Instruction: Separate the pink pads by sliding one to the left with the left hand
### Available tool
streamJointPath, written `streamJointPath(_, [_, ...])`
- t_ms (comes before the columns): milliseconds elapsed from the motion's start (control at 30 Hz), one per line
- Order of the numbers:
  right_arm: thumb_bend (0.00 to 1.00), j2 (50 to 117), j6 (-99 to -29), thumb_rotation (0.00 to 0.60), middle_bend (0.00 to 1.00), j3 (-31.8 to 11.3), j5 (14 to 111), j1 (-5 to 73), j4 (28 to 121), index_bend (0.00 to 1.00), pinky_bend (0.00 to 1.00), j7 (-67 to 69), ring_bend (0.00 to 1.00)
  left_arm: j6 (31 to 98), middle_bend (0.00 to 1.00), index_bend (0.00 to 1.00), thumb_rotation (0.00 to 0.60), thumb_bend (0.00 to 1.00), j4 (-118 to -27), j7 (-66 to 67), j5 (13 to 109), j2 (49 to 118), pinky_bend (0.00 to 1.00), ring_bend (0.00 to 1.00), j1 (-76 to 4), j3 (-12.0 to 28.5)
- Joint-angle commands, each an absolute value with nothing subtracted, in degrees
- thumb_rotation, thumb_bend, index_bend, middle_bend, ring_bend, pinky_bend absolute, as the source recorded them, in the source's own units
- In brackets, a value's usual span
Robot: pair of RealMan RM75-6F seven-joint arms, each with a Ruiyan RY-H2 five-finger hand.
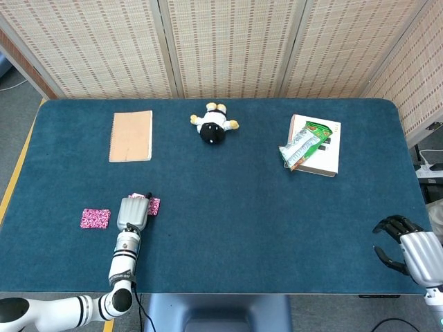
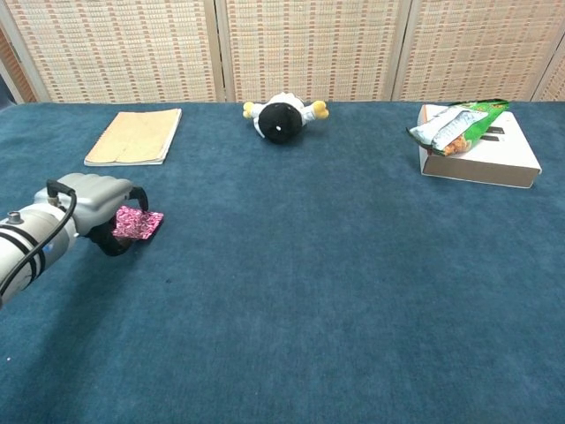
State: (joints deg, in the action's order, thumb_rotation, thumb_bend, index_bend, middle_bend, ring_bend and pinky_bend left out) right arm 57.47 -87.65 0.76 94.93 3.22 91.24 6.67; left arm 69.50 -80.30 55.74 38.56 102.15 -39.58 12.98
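Two pink pads lie apart near the table's front left. One pink pad (image 1: 95,218) lies alone, left of my left hand (image 1: 131,213) and a small gap from it. The other pink pad (image 1: 153,205) pokes out to the right from under the hand's curled fingers. In the chest view the left hand (image 2: 93,208) has its fingers arched over this pad (image 2: 139,223) with the thumb below, and the pad's near edge is slightly raised. The lone pad is not seen in the chest view. My right hand (image 1: 405,250) hovers at the front right corner, fingers apart and holding nothing.
A tan notebook (image 1: 131,135) lies at the back left. A black-and-white plush toy (image 1: 214,125) sits at the back middle. A white box (image 1: 325,160) with a green snack bag (image 1: 301,145) on it stands at the back right.
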Motion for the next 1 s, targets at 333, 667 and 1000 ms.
streamJointPath(333, [0.23, 57.33, -87.36, 0.6, 0.37, 0.82, 94.82, 3.29, 91.41, 0.45, 0.49, 6.6, 0.25, 69.55, 1.0, 0.23, 0.6, 0.41, -78.94, 56.21, 37.91, 102.91, 1.0, 1.0, -40.54, 12.73])
streamJointPath(667, [0.23, 57.27, -87.33, 0.6, 0.37, 0.87, 94.88, 3.31, 91.42, 0.45, 0.49, 6.6, 0.25, 69.92, 1.0, 0.23, 0.6, 0.41, -77.59, 56.75, 37.01, 103.38, 1.0, 1.0, -40.97, 12.45])
streamJointPath(1000, [0.23, 57.29, -87.21, 0.6, 0.37, 0.99, 95.02, 3.34, 91.47, 0.45, 0.49, 6.42, 0.25, 70.98, 1.0, 0.35, 0.6, 0.41, -77.16, 55.48, 38.25, 103.52, 1.0, 1.0, -40.4, 11.91])
